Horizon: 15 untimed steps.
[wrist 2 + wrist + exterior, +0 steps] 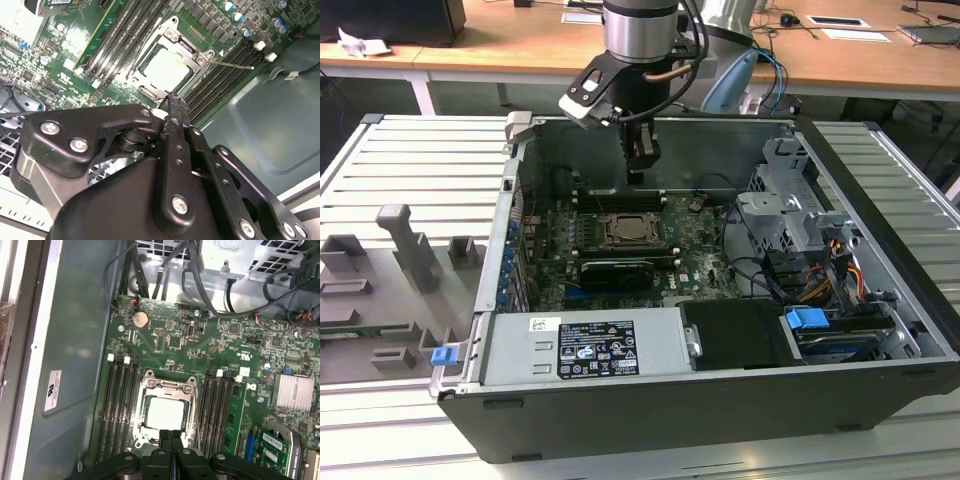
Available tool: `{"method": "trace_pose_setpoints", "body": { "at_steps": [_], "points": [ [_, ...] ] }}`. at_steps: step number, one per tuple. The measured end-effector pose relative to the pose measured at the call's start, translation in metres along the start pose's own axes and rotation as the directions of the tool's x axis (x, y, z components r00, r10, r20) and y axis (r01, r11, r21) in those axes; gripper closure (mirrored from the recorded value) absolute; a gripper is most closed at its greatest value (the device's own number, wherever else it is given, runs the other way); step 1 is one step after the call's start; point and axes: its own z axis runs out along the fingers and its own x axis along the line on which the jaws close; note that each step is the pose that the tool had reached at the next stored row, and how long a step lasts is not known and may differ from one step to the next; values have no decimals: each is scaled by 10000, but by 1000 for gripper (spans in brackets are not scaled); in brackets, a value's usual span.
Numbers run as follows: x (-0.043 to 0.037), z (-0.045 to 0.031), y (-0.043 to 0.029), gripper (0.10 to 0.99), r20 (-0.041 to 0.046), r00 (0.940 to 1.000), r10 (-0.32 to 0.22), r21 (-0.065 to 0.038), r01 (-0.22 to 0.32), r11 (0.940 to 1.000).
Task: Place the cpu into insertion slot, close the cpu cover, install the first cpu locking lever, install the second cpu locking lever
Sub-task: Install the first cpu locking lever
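Setting: ribbed grey tabletop [380, 150] with wooden desks [520, 40] behind it and grey moulded fixtures [405, 245] standing at the exterior view's left.
Computer case: an open case [720, 400] lies on its side on the tabletop, its interior facing up.
Inside the case: a green motherboard [695, 235] covers the floor, with a grey power supply box [585, 345] along the near wall. A metal drive cage [785, 200] with bundled cables [820, 280] sits at the exterior view's right, and a long black card [615, 270] is plugged in near the middle.
Insertion slot: the square socket [142, 441] sits between two banks of long memory slots [117, 405] and holds the cpu [165, 412].
Cpu: it lies flat in the slot, pale metal top facing up. It is square, so no side is longer, and its edges run parallel to the memory slots.
Cpu cover: the silver frame [167, 389] lies down around the chip, whose top shows through the cut-out.
Lever: a thin metal rod [235, 64] juts from a socket corner out over the memory slots.
Claw: in the first wrist view the claw [171, 437] hangs above the socket's edge, fingers pressed together and gripping nothing; in the exterior view it [640, 165] points straight down over the board's far side.
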Motion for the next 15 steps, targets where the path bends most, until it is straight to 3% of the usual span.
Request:
{"method": "trace_pose_setpoints", "body": {
  "at_steps": [15],
  "points": [
    [0, 1, 0, 980, -24, 9979, -644, 2, 644, 9979]
  ]
}}
